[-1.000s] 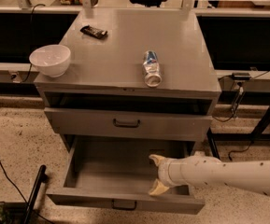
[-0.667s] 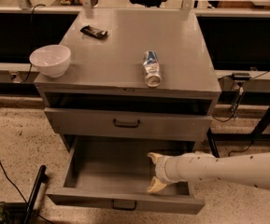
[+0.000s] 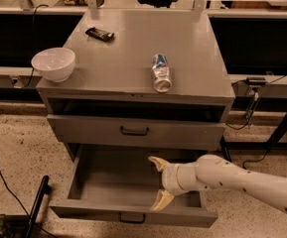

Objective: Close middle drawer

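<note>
The grey metal cabinet [image 3: 133, 73] has its middle drawer [image 3: 108, 182] pulled far out, a wide deep tray that looks bare inside. Its low front panel carries a small dark bar handle [image 3: 132, 217]. The taller-fronted top drawer [image 3: 83, 130] above it stands slightly out, with a dark gap over it. The lowest drawer is hidden under the open tray. My gripper [image 3: 158, 182] reaches in from the right on a white arm [image 3: 242, 180]. It hangs over the right half of the open tray, behind the front panel, with its two cream fingers spread open and nothing between them.
On the cabinet top are a white bowl [image 3: 53, 63] at the left edge, a crushed can [image 3: 161, 73] lying on its side, and a dark bar [image 3: 100, 33] at the back. A black pole [image 3: 36, 205] and cables lie on the speckled floor at the left.
My gripper has shifted a little to the left over the open tray. The drawer has not moved.
</note>
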{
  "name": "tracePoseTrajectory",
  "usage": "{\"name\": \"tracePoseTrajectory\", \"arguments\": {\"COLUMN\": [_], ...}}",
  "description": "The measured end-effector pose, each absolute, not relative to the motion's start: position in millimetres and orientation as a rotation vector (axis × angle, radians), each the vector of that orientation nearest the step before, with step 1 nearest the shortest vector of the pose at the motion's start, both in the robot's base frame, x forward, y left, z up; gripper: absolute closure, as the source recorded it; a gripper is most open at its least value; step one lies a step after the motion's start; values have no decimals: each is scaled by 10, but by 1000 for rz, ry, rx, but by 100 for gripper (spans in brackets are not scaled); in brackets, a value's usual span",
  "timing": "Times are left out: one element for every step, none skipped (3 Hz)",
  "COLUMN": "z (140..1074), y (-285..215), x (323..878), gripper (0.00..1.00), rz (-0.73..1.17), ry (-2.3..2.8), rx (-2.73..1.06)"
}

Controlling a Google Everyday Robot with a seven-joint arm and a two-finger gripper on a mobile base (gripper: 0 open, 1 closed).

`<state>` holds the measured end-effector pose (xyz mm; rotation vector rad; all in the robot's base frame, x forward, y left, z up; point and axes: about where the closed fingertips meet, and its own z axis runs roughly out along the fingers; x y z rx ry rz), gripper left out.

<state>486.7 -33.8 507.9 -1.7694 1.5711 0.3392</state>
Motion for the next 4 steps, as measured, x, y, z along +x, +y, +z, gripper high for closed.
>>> {"name": "tracePoseTrajectory", "arguments": {"z": [5307, 5245, 4882, 4625], "y": [-453, -603, -716, -694], "x": [4567, 4298, 4134, 4260], "gripper": [7, 7, 9, 15], "rz": [476, 538, 525, 442], "ry": [1525, 1568, 1719, 1794], "rx": [-1733, -1758, -1781, -1786]}}
